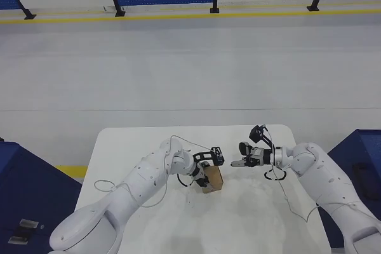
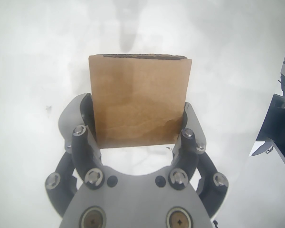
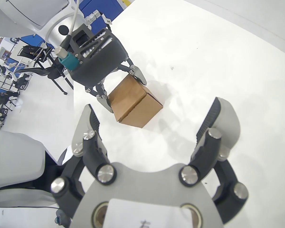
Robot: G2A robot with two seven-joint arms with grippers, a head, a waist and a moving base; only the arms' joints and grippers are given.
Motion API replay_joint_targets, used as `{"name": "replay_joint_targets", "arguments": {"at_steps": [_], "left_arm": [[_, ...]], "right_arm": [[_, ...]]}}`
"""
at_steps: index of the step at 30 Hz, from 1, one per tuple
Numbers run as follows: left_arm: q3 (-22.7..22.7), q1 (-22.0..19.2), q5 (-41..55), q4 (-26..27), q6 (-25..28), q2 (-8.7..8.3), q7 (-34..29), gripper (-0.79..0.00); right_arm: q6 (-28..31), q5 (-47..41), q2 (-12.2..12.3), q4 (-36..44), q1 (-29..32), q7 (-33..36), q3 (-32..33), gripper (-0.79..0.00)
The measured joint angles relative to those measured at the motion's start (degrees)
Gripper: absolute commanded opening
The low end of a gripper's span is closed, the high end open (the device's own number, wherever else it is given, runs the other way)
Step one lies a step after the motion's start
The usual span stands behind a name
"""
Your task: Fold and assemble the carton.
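Brown carton (image 1: 212, 179), folded into a box; flaps closed along a seam; resting on the table (image 1: 146, 146).

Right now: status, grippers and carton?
Left gripper shut on carton, carton resting on table. Right gripper open, short of carton. Nothing between them.

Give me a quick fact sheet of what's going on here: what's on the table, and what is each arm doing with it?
Item: brown cardboard carton, folded into a box shape, with a seam across one face
Where: on the white table
Left tool: shut on two opposite sides of the carton
Right tool: open and empty, beside the carton, not touching it
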State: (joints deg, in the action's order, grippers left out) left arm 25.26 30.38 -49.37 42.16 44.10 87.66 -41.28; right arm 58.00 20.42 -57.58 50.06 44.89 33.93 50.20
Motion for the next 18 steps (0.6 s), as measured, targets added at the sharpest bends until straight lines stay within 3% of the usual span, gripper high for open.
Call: {"name": "replay_joint_targets", "arguments": {"at_steps": [7, 8, 9, 13, 18], "left_arm": [[2.7, 0.2, 2.5, 1.6, 0.4, -1.08, -0.2, -0.570], [3.4, 0.4, 3.4, 1.6, 0.4, -1.29, 0.1, -0.650], [4.2, 0.6, 4.8, 1.5, 0.6, -1.51, 0.5, -0.785], [8.1, 1.4, 11.7, 0.7, 3.4, -2.66, 3.5, -0.785], [8.1, 1.4, 11.5, 0.7, 3.4, -2.66, 3.5, -0.785]], "right_arm": [[0.0, -6.7, 0.1, -2.7, -0.4, 1.9, 0.2, 0.000], [0.0, -8.3, 0.2, -3.3, -0.5, 2.7, 0.2, 0.000], [-0.1, -9.8, 0.2, -4.1, -0.8, 3.3, 0.3, 0.000], [-0.5, -11.2, 0.2, -5.2, -1.2, 3.8, 0.6, 0.000], [-0.9, -12.2, 0.3, -4.5, -0.6, 3.3, 0.9, 0.000]]}}
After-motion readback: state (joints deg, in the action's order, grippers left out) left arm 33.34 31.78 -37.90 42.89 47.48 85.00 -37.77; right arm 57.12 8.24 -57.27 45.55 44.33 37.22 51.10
